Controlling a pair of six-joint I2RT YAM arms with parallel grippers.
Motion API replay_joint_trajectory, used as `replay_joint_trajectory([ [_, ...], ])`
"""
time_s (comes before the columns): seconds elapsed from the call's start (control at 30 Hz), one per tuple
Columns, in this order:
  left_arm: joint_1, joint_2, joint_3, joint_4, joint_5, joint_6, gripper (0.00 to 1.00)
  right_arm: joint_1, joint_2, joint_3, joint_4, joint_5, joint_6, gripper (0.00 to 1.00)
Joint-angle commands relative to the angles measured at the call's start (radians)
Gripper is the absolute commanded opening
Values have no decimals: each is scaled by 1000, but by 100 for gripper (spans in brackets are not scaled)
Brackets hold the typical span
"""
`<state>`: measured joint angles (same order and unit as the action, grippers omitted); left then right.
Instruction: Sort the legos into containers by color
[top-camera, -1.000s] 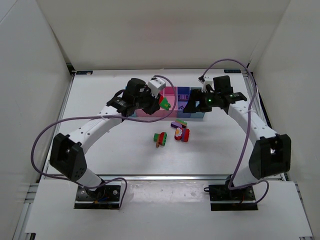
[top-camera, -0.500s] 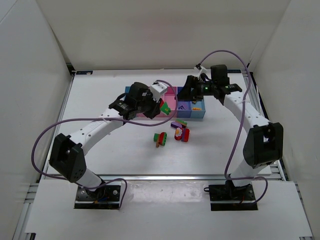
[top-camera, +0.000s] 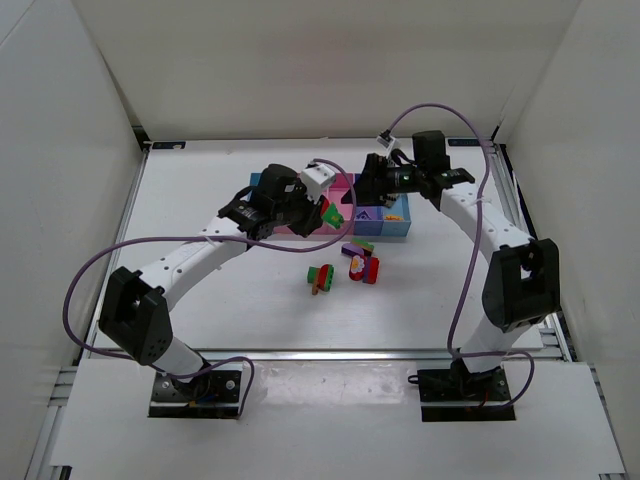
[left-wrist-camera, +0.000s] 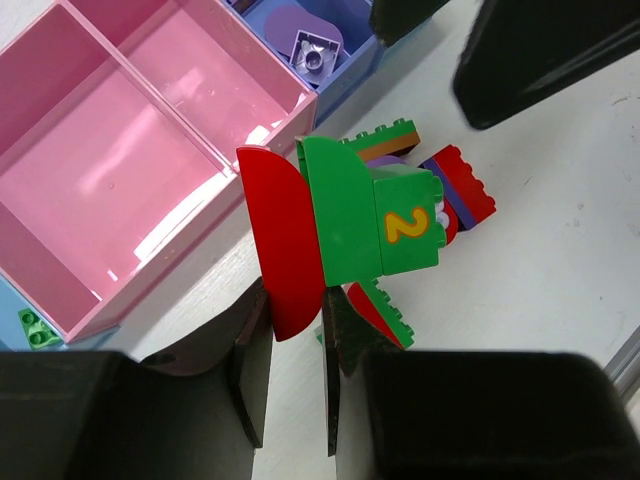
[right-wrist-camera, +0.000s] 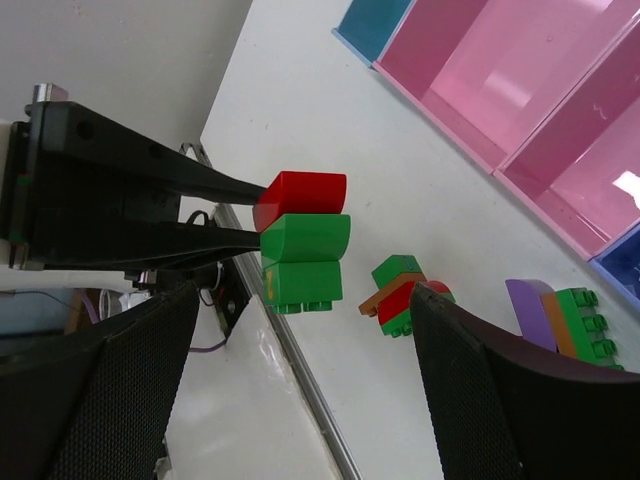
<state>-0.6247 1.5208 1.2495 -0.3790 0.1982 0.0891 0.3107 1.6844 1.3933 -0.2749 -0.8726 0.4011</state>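
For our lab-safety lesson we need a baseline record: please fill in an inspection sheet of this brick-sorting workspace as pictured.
Surface: white table, with loose small plastic bricks near its middle.
Job's things: joined pink and blue plastic bins; purple brick lies in the darker blue one.
Clutter: nothing seen.
Grippers: left gripper shut on a red-and-green brick stack; right gripper open, holding nothing.
Cables: purple cables loop beside both arms, off the bricks.
Surroundings: white enclosure walls.

Bright even light, soft shadows, blurry foreground edges
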Motion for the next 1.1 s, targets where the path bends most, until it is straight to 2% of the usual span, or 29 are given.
replay_joint_trajectory([
  [0.0, -7, -10, 21, 40, 9, -11, 11, 16, 20, 52, 29, -35, 7, 89],
  [0.53, -10, 15, 44, 68, -6, -23, 11, 62, 70, 84, 52, -45, 30, 86],
  [0.73, -12, 19, 54, 80, -9, -26, 10, 65, 80, 81, 49, -46, 30, 81],
  [0.9, -10, 29, 62, 92, -19, -31, 10, 65, 87, 78, 57, -62, 31, 58],
  [0.93, -10, 32, 62, 94, -19, -31, 10, 67, 89, 79, 59, -66, 30, 46],
  [1.0, -10, 36, 67, 101, -28, -29, 10, 65, 89, 82, 62, -69, 31, 38],
  [1.03, -10, 44, 70, 101, -34, -32, 10, 65, 90, 79, 65, -74, 30, 26],
  [1.07, -9, 47, 73, 101, -37, -35, 10, 67, 92, 79, 68, -77, 31, 22],
])
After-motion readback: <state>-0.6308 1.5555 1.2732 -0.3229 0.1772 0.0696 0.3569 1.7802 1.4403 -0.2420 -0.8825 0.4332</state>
